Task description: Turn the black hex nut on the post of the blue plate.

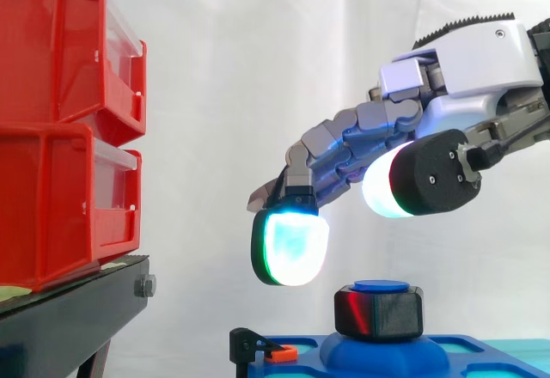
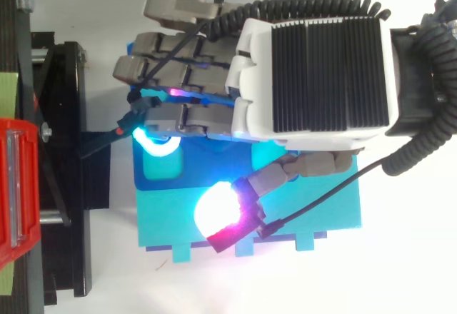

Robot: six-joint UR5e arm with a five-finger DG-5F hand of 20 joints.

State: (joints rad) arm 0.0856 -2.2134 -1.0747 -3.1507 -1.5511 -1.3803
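The black hex nut (image 1: pixel 379 313) sits on the blue post (image 1: pixel 381 286), which rises from the blue plate (image 1: pixel 387 356). My hand (image 1: pixel 464 69) hovers above it, open, with relaxed fingers sloping down to the left. One glowing cyan fingertip (image 1: pixel 292 247) hangs just left of and slightly above the nut, without touching it. The white-glowing thumb pad (image 1: pixel 387 182) floats well above the nut. From above, the hand (image 2: pixel 314 78) covers the nut, and the blue plate (image 2: pixel 161 171) shows beneath it on a teal base (image 2: pixel 321 200).
Two stacked red bins (image 1: pixel 60 120) rest on a black stand (image 1: pixel 77 309) to the left. A small black clip with an orange part (image 1: pixel 266 348) sits at the plate's left edge.
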